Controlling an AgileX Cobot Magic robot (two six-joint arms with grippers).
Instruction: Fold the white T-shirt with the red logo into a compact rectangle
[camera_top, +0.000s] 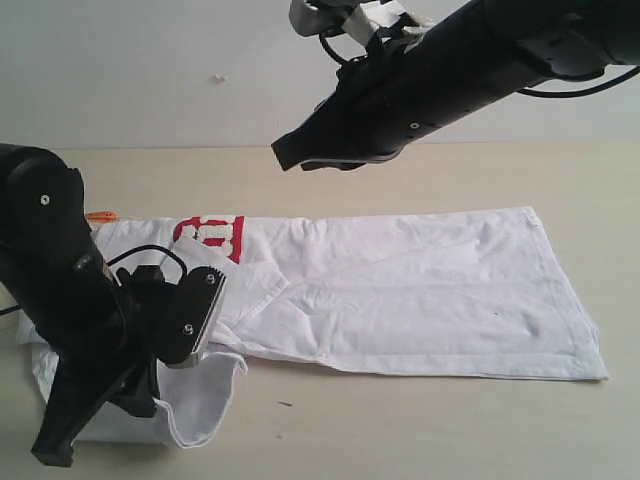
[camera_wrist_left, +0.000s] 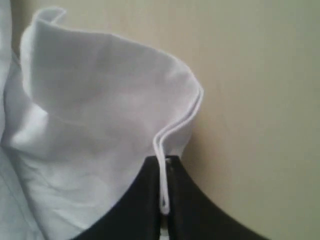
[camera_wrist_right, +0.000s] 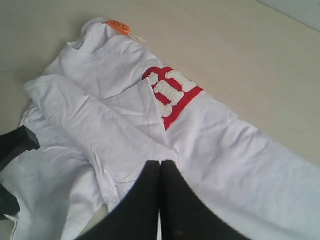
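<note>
From across the room, the white T-shirt (camera_top: 420, 290) lies along the table (camera_top: 420, 430) as a long band, collar end to the left and hem to the right. One side is folded over the chest, so only part of the red logo (camera_top: 212, 234) shows, near the orange tag (camera_top: 101, 215). A sleeve (camera_top: 205, 400) sticks out towards the near edge, under the left arm. The right pincer (camera_top: 287, 156) hangs high above the cloth, carrying nothing.

Seen from the left wrist, the left pincer (camera_wrist_left: 166, 172) is pressed together on the doubled hem of that sleeve (camera_wrist_left: 110, 105), which puffs up loosely from the tabletop.

From the right wrist, the right pincer (camera_wrist_right: 160, 172) has its fingers pressed flat against each other with nothing between them, looking down on the collar end, where the logo (camera_wrist_right: 172, 95) peeks out beside the folded flap and the tag (camera_wrist_right: 118, 26) marks the neck.

I'd say the job is in its early half: one lengthwise fold is in. The stray sleeve has yet to be laid across, and the band then needs folding crosswise into a rectangle.
</note>
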